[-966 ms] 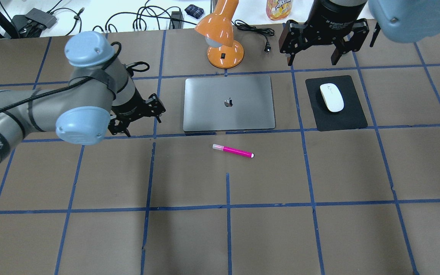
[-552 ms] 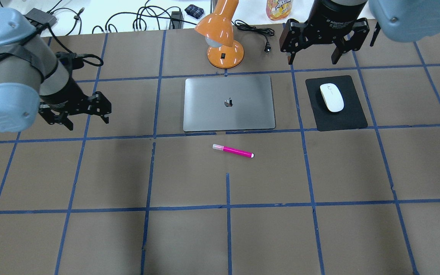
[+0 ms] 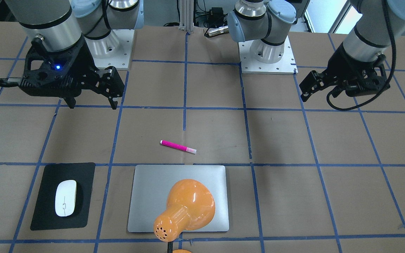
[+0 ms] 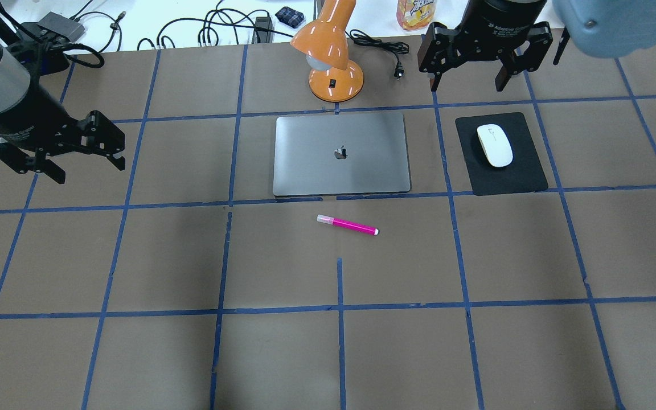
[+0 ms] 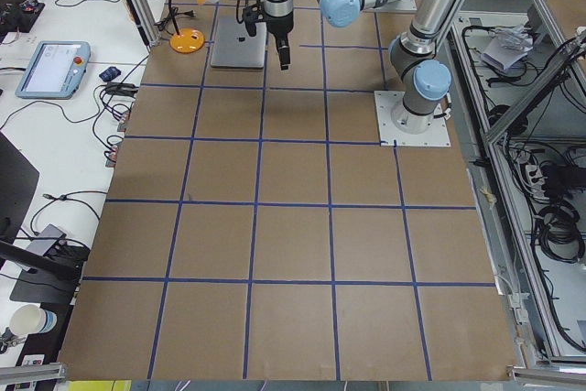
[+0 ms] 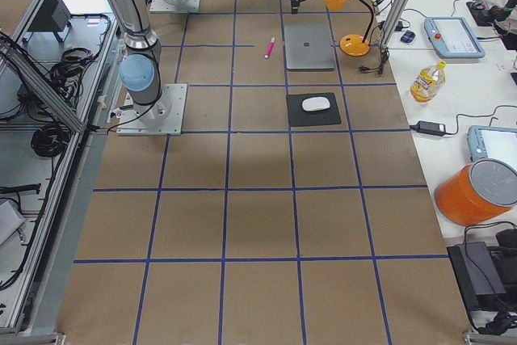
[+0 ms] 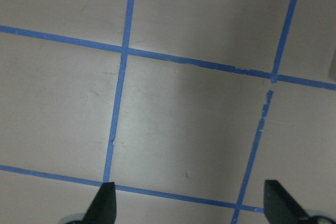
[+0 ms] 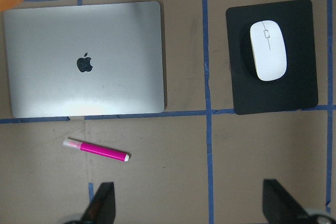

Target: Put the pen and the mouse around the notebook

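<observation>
Orange desk lamp [image 4: 335, 80], black mat [image 4: 510, 179] well apart; blue tape grid [image 4: 282, 310] across brown table [image 4: 151, 256].

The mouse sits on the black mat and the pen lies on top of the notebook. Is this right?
Not quite. In the overhead view the pen lies on the table beside the notebook, not on it. The mouse is on the mat.

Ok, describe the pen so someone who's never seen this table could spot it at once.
Find the big silver closed laptop on the brown table. Just off its long edge on the robot's side, not touching it, lies a short slim pen. It's the only bright pink thing, unlike the white mouse on its black mat.
</observation>
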